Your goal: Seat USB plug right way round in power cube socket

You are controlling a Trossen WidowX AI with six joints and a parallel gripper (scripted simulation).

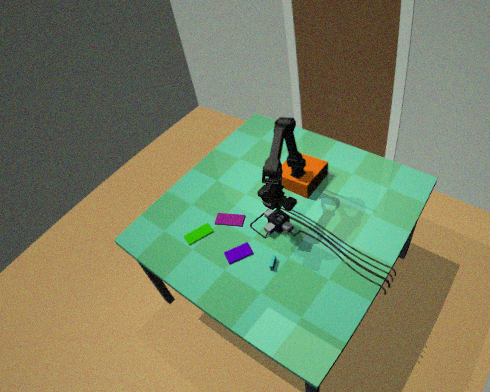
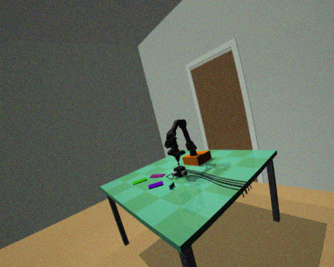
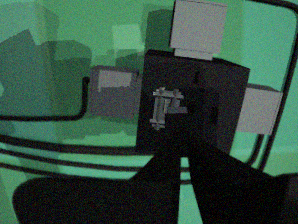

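The arm (image 1: pixel 276 160) is folded over and bent steeply downward. The gripper (image 3: pixel 186 145) is pointed straight down, its fingers clamped narrowly on the USB plug (image 3: pixel 196 107) beneath them.
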